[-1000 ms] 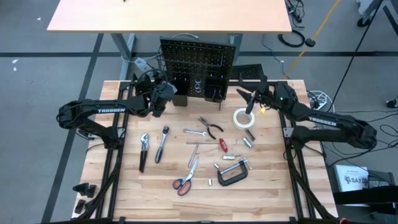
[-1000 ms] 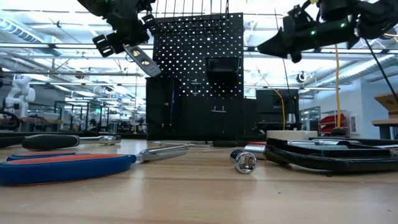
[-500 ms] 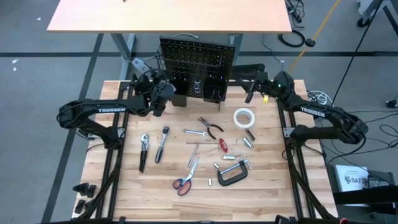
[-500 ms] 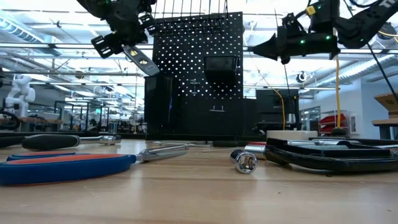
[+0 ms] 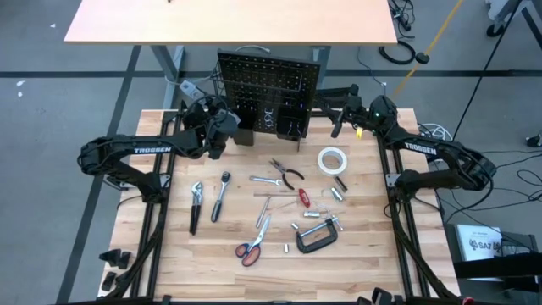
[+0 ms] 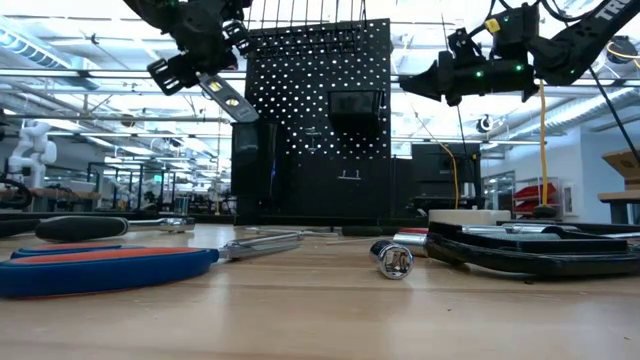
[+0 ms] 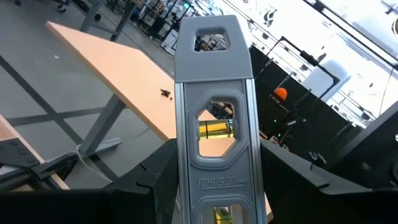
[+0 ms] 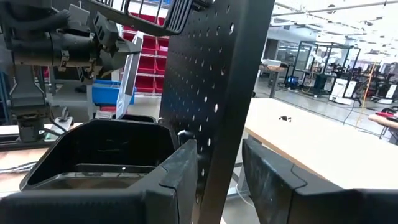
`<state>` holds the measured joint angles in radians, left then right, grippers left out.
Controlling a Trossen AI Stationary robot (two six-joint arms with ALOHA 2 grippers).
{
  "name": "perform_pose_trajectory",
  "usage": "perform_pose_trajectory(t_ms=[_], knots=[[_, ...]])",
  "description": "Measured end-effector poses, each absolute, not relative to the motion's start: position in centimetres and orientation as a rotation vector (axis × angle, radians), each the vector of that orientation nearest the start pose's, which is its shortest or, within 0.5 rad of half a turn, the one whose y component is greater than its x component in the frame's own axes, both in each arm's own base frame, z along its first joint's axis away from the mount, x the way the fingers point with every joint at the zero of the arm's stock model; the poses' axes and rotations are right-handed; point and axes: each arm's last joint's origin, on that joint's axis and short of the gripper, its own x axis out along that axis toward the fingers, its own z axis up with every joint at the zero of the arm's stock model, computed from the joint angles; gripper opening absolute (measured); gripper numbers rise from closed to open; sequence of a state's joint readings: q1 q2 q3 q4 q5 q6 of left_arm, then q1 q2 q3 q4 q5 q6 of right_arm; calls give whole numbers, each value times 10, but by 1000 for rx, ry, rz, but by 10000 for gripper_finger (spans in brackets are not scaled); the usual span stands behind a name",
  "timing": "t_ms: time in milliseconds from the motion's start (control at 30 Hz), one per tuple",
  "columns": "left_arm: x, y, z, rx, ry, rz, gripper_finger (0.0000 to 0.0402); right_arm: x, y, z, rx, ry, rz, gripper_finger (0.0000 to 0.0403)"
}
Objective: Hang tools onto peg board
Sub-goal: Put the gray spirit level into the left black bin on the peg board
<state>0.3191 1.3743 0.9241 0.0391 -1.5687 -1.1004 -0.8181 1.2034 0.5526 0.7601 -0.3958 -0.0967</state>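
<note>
Wooden planks make up the table [image 5: 169,246], with tools spread across it. From the left lie pliers [image 5: 196,206], a shiny ratchet [image 5: 221,196], orange scissors [image 5: 251,244], a red screwdriver [image 5: 302,197], a black clamp [image 5: 318,238] and a round white tape roll [image 5: 333,159]. The left gripper [image 5: 222,124] pinches a flat grey level [image 7: 214,124] beside the holey black peg board [image 5: 269,85]. The right gripper [image 5: 339,100] has its fingers spread around the board's right edge.

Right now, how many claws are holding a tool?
1. The left claw grips a grey level by the peg board's left side. The right claw, at the board's right edge, has no tool.
</note>
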Motion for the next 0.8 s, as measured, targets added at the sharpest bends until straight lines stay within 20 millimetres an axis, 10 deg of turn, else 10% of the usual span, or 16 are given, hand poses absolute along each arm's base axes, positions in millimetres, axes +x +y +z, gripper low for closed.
perform_pose_trajectory(t_ms=[800], knots=[[263,119,270,-408,-503,1803,194,180,-174,257,-137,-49,-393,120]])
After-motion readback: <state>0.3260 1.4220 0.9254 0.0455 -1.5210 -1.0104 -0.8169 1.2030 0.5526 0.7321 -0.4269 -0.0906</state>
